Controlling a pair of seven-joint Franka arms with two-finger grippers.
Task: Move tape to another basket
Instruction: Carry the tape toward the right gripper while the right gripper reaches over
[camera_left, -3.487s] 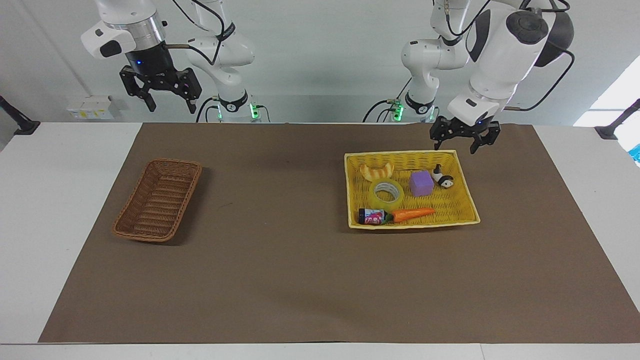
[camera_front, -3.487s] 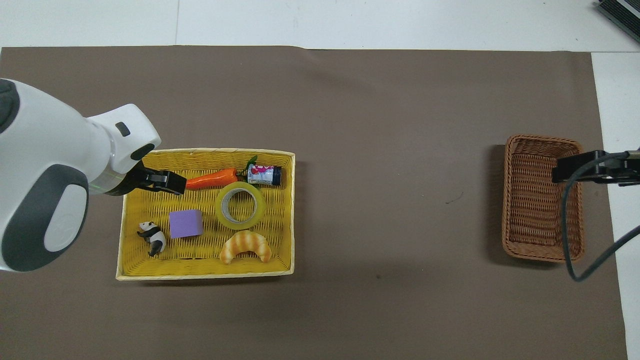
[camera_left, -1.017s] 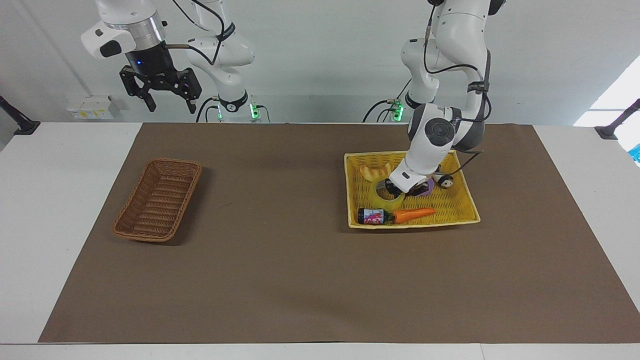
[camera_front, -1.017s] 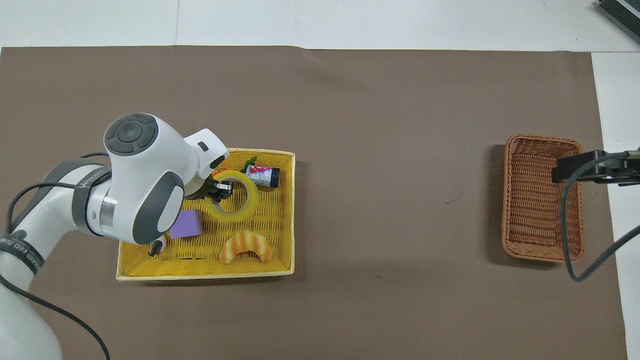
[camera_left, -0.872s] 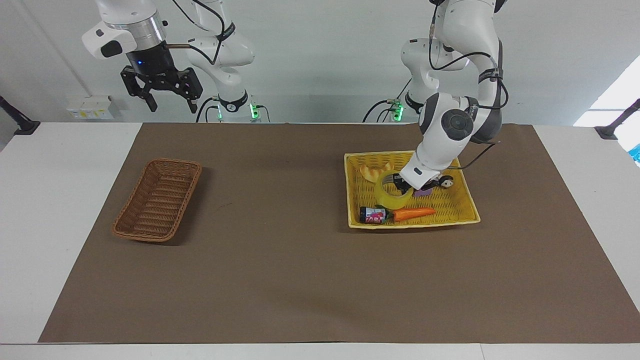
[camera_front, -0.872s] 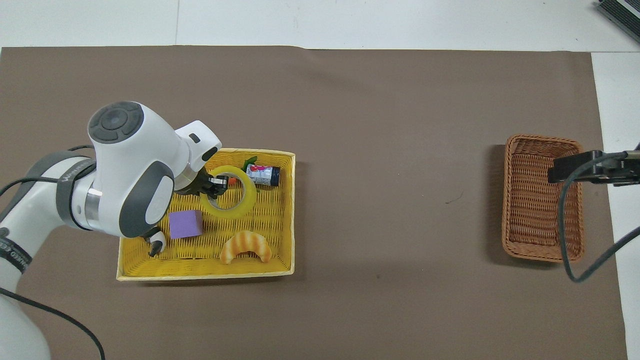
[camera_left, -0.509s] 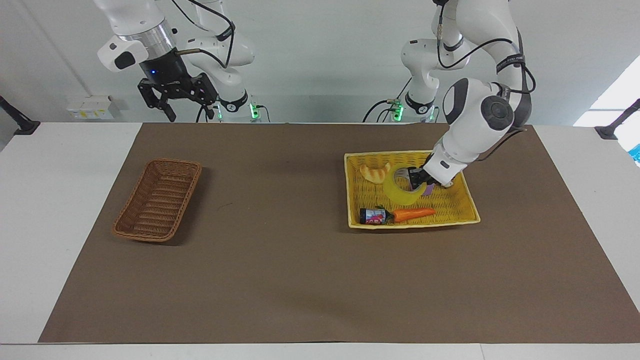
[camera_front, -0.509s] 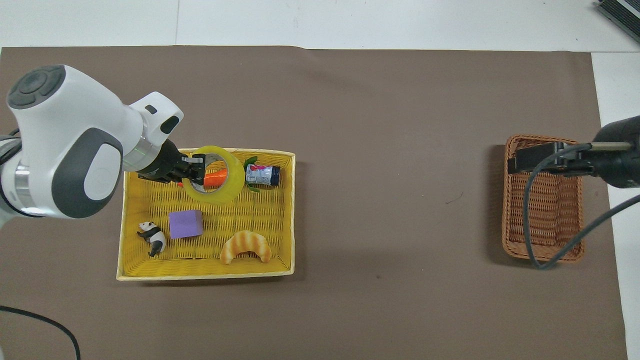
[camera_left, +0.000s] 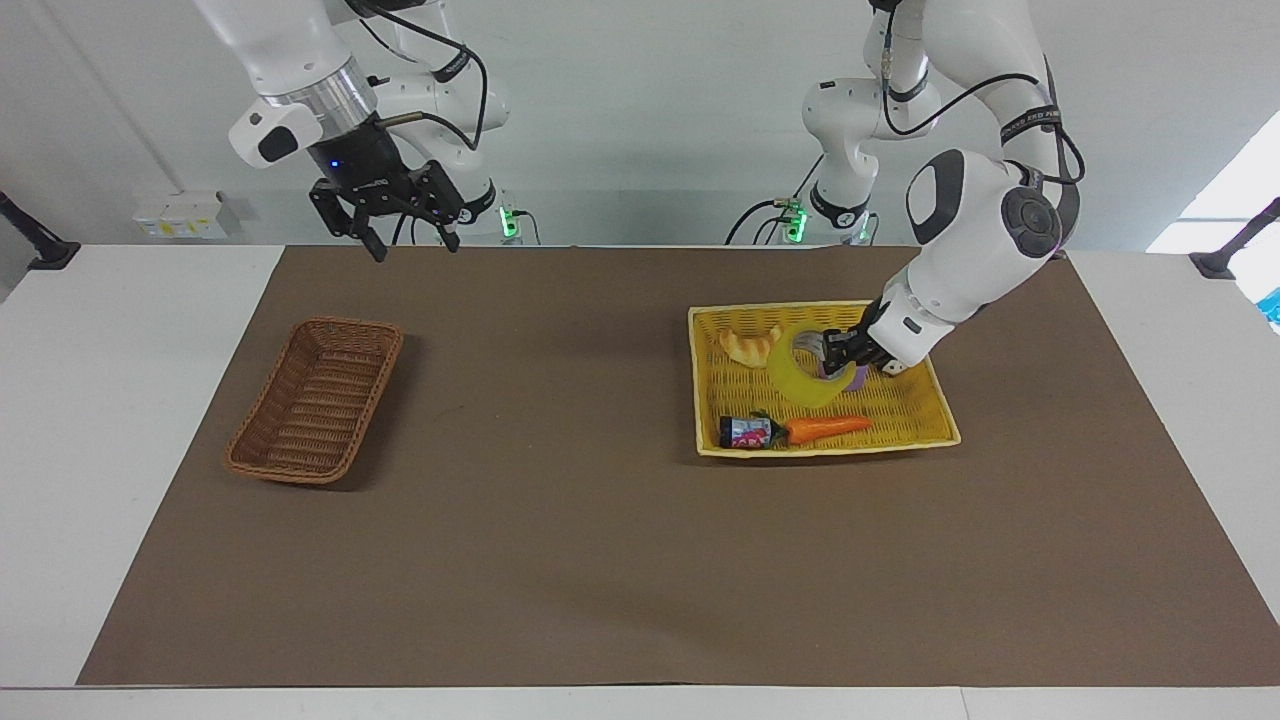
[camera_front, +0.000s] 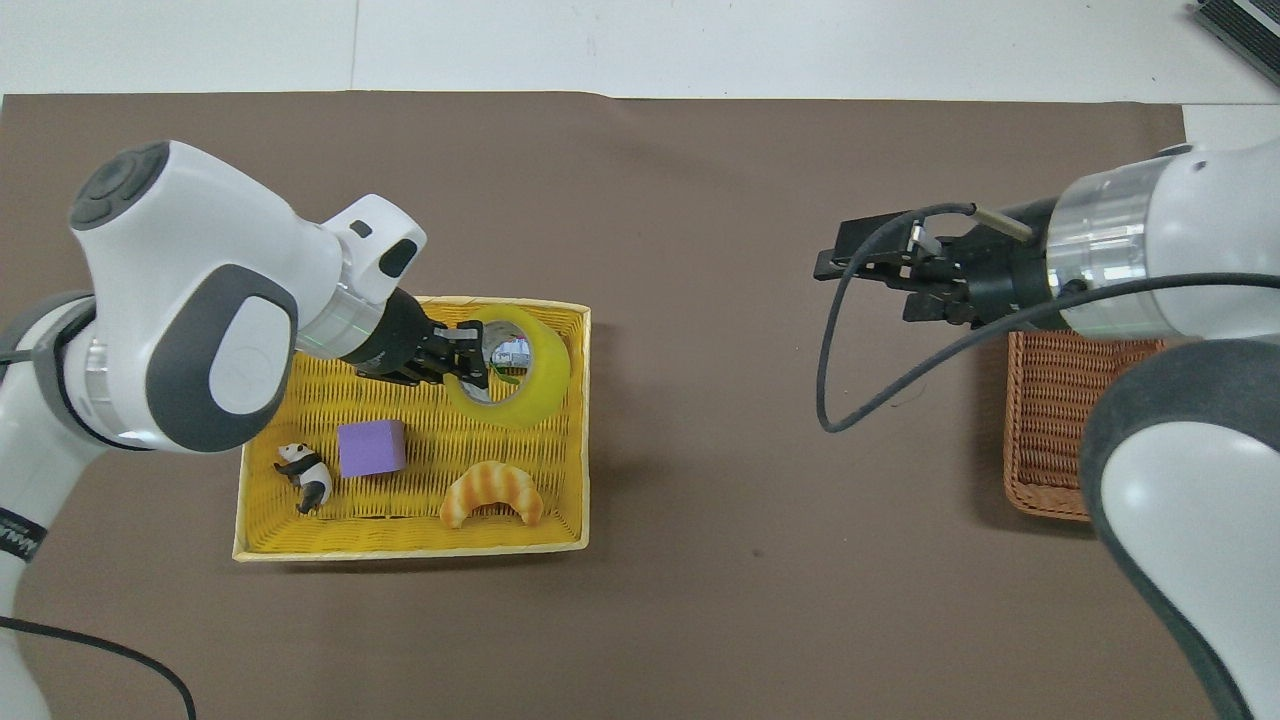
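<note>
- Left gripper (camera_left: 832, 357) (camera_front: 470, 360) clamped on the wall of the tape (camera_left: 803, 380) (camera_front: 520, 372), one finger inside the ring, one outside.
- Tape lifted clear of the tray floor, tilted on edge, hanging over the yellow tray (camera_left: 925, 425) (camera_front: 400, 535).
- Tape look: wide roll, translucent yellow-green, pale grey-white core showing through the hole.
- Left arm bent at the elbow, forearm sloping down from the left arm's end of the table, wrist pointing toward the table's middle.
- Right gripper (camera_left: 410, 240) (camera_front: 850, 262) spread wide, holding nothing, raised in the air over the bare brown mat (camera_left: 560, 540) (camera_front: 760, 150), beside the basket (camera_left: 315, 400) (camera_front: 1040, 430) and not over it.
- Right arm reaching down and forward from its base, black cable looping under the wrist.
- Count in the tray: one croissant (camera_left: 750, 343) (camera_front: 492, 492), one purple block (camera_left: 858, 377) (camera_front: 372, 447), one panda figure (camera_front: 303, 475), one carrot (camera_left: 825, 428), one small can (camera_left: 745, 432) (camera_front: 515, 350).
- Carrot and can lying end to end along the tray edge farthest from the robots; croissant near the edge nearest them.
- Block and panda side by side, largely hidden by the gripper in the facing view.
- One tape, one brown wicker basket, one yellow tray, two arms.
- Basket with nothing in it, at the right arm's end of the table, well apart from the tray.
</note>
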